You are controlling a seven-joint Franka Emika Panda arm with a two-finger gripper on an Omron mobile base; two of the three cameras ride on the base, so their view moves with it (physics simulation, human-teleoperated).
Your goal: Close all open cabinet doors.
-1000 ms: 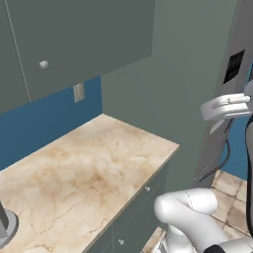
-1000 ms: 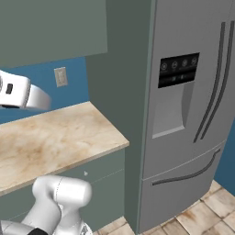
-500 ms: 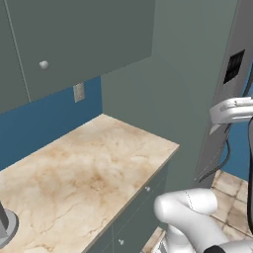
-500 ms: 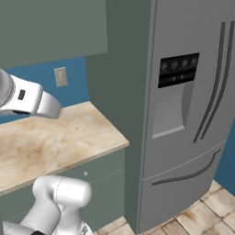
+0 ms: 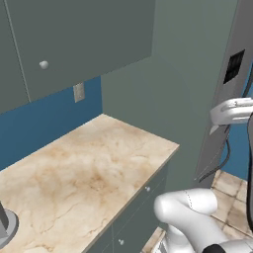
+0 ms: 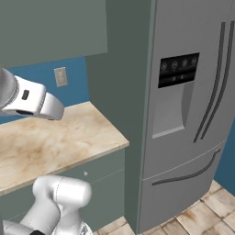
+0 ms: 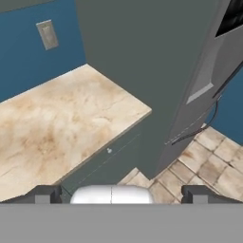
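Observation:
Grey-green upper cabinet doors (image 5: 89,34) hang over the counter; the one on the right carries a small round pale knob (image 5: 43,64) near its lower left corner and lies flat against the cabinet front, as does its left neighbour (image 5: 6,54). The same cabinet front (image 6: 50,27) shows no gap from the other side. My gripper (image 7: 121,194) is open, its two dark fingertips (image 7: 45,193) far apart with nothing between them. It hovers in front of the counter's end, looking down at it. A white link of the arm (image 5: 232,111) reaches across from the right.
A beige marble counter (image 5: 84,173) runs below the cabinets, with drawer fronts (image 5: 143,197) under it and a wall outlet (image 5: 78,92) on the blue backsplash. A tall grey-green side panel (image 6: 128,92) separates the counter from a silver fridge (image 6: 193,114). Tiled floor (image 7: 213,161) lies beyond.
The arm's white link has swung a little further out and lower over the counter in the right base view. The scene itself has not shifted.

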